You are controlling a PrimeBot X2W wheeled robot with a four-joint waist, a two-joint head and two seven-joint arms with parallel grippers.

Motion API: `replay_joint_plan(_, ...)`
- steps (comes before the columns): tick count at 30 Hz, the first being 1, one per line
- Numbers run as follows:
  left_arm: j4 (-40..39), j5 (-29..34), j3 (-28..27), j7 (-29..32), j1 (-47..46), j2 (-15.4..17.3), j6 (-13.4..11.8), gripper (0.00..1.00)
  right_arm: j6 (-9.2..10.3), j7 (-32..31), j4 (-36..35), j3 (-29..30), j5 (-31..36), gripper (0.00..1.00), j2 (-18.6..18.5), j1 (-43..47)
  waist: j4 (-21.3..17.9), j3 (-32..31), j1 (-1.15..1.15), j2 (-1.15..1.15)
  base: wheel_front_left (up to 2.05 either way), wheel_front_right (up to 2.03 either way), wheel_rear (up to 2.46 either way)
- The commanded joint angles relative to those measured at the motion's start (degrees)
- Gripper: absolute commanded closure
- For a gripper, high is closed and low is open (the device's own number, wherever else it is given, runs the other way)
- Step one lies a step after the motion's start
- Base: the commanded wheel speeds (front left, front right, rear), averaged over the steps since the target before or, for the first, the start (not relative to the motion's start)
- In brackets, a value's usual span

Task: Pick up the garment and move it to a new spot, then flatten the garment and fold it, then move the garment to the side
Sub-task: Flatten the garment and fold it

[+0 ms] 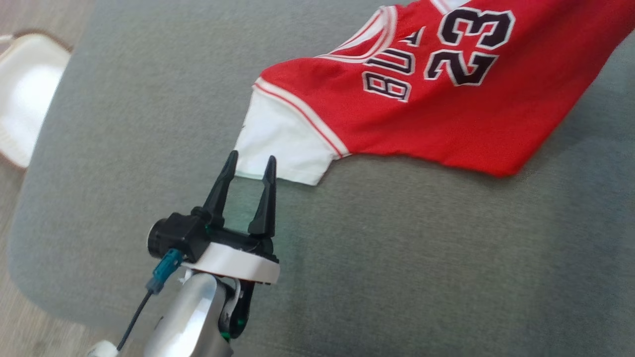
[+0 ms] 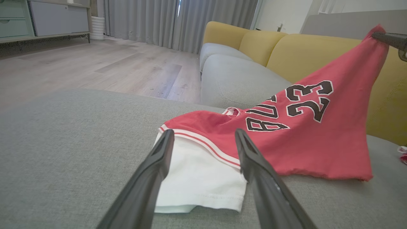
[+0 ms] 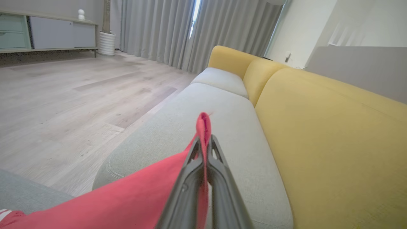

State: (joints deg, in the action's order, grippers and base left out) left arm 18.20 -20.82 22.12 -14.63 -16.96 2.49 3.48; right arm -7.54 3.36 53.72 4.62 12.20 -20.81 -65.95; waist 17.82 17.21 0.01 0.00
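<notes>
Garment, a red shirt with a white sleeve and a black number 23. Spreads over the upper right of the head view, on top of a gray cushion. Reaches down to the middle of that view with the white sleeve. Same garment in the left wrist view: flat on the cushion at the sleeve end, low in the middle, then climbing to the upper right corner, raised off the cushion into a point.

Right pincer, shut tight on the garment. Rises from the bottom middle of the right wrist view, with a fold of red cloth pinched between the two dark fingers and poking out past the tips. Same right pincer at the upper right edge of the left wrist view, gripping the raised corner.

Left pincer, wide and holding nothing. Points up from the lower left of the head view, with both tips right at the hem of the white sleeve. Same left pincer in the left wrist view, with one finger on each side of the white sleeve. Touching the cloth or not: cannot tell.

Behind, a yellow sofa back at the right of the right wrist view, a wooden floor at the left, gray curtains along the top.
</notes>
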Motion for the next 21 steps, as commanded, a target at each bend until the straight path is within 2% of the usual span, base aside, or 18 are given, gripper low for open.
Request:
replay_joint_plan(1, -1.96, -0.33, -1.4, -0.37, -1.92, 0.39, -0.39, 0.0, 0.05, -0.47, -0.75, -0.3, 0.82, 1.0, 0.16, -1.46, 1.27, 1.02, -0.01, 0.0, 0.0, 0.0, 0.0)
replay_joint_plan(2, -2.01, -0.55, -1.18, -0.37, -2.04, 0.39, -0.59, 0.0, 0.05, -0.44, 0.28, -0.34, 1.71, 0.91, 0.31, -1.96, 1.53, 1.21, -0.01, 0.0, 0.0, 0.0, 0.0)
replay_joint_plan(3, -2.06, -0.74, -0.98, -0.37, -2.16, 0.39, -0.75, 0.0, 0.05, -0.12, 1.32, -0.64, 2.44, 0.49, 0.72, -2.2, 1.7, 1.35, -0.01, 0.0, 0.0, 0.0, 0.0)
replay_joint_plan(4, -2.09, -0.9, -0.8, -0.37, -2.25, 0.39, -0.91, 0.0, 0.05, 0.24, 2.52, -1.09, 2.92, 0.0, 1.21, -2.25, 1.79, 1.43, -0.01, 0.0, 0.0, 0.0, 0.0)
replay_joint_plan(10, -1.95, -1.02, -1.05, -0.37, -2.6, 0.39, -1.57, 0.0, 0.05, 4.26, 7.49, -1.58, 4.69, 0.0, 3.12, -0.88, 0.21, 0.5, -0.01, 0.0, 0.0, 0.0, 0.0)
replay_joint_plan(14, -1.76, -0.27, -2.45, -0.37, -2.47, 0.39, -1.42, 0.0, 0.05, 8.51, 9.01, -1.08, 2.72, 0.0, 5.75, 1.05, -2.51, -1.39, -0.01, 0.0, 0.0, 0.0, 0.0)
replay_joint_plan(17, -1.73, 0.34, -3.98, -0.37, -1.89, 0.39, -1.31, 0.0, 0.05, 10.67, 8.34, -1.07, 0.12, 0.0, 8.06, 3.47, -5.26, -3.09, -0.01, 0.0, 0.0, 0.0, 0.0)
replay_joint_plan(21, -1.9, 1.55, -6.24, -0.37, -0.81, 0.39, -1.05, 0.0, 0.05, 11.55, 3.39, -1.32, -4.21, 0.0, 11.25, 8.88, -9.21, -5.4, -0.01, 0.0, 0.0, 0.0, 0.0)
